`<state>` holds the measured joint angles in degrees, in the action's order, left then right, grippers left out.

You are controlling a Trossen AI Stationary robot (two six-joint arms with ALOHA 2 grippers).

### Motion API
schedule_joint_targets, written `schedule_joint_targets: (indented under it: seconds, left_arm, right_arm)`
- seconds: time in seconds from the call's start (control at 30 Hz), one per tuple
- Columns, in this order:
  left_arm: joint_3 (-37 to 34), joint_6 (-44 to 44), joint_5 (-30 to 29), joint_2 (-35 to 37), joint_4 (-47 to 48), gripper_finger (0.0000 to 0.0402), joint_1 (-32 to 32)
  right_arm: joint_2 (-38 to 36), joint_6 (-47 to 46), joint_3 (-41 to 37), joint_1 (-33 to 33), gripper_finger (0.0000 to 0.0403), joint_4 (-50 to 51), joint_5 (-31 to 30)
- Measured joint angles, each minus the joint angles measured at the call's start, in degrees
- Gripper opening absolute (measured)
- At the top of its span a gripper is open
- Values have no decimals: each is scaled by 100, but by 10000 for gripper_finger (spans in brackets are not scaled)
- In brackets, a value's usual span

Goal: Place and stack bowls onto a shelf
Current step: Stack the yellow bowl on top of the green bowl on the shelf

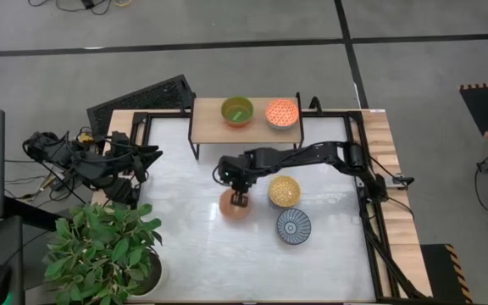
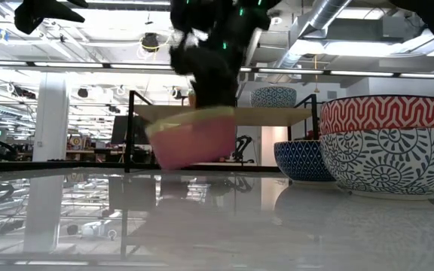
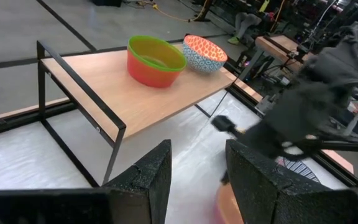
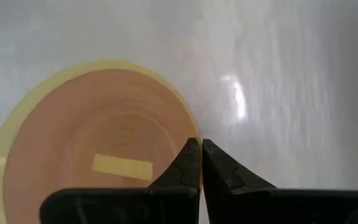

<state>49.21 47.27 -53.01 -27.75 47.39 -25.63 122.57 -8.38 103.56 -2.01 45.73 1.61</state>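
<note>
High view: the right claw (image 1: 239,200) sits over the right-hand rim of a small round pink bowl with a pale yellow rim (image 1: 235,206), which is held just above the middle of the white surface (image 1: 193,246), with the low wooden-topped, black-legged shelf (image 1: 246,127) lying beyond it toward the far edge. The right wrist view shows the two dark fingers pressed together across the bowl's rim, one inside and one outside, so the claw is clamped on the bowl wall. In the low view the bowl appears tilted and clear of the surface. The shelf already carries a green-lined orange bowl (image 1: 236,111) and a red-patterned bowl (image 1: 282,113), side by side. The right arm is plainly the nearer; the left claw (image 3: 196,180) waits at the left edge, fingers apart, holding nothing.
</note>
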Motion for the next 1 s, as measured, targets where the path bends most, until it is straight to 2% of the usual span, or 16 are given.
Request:
schedule_joint_targets:
  seconds: [0.13,0.23,0.33,0.37,0.43,0.47,0.57,0.6,0.67,0.7,0.77,0.8,0.9,1.0]
  left_arm:
    - [0,-2,-4,0,0,135,2]
    - [0,-4,9,0,-2,135,0]
    - [-1,-7,13,0,4,135,2]
    - [0,-7,13,0,19,135,1]
    - [0,-6,13,0,45,135,2]
    - [0,-2,13,0,57,135,0]
    - [0,22,22,0,99,135,2]
    - [0,21,23,0,108,135,0]
    - [0,22,20,0,127,135,1]
    - [0,22,20,0,131,135,1]
    - [-2,22,22,0,131,135,0]
    - [0,24,20,0,132,135,0]
    - [-2,24,17,0,136,135,2]
    - [0,28,17,0,162,135,0]
  right_arm:
    - [-68,109,2,-26,23,-668,561]
    - [-147,-172,129,32,23,-413,116]
    - [-109,194,136,-30,23,-451,914]
    - [-93,205,136,-40,23,-609,975]
    - [-100,-64,302,-37,23,-379,522]
    - [-118,-67,369,-40,23,-257,505]
    - [-126,78,388,-110,23,-489,1269]
    - [-129,57,387,-118,23,-551,1261]
    - [-219,-144,379,-141,23,-310,799]
    - [-248,-136,381,-186,23,-292,843]
    - [-258,5,396,-284,23,-472,1604]
    - [-286,-36,392,-317,23,-464,1685]
    - [-350,-384,383,-327,23,-162,1009]
    - [-349,-228,386,-421,23,-220,1684]
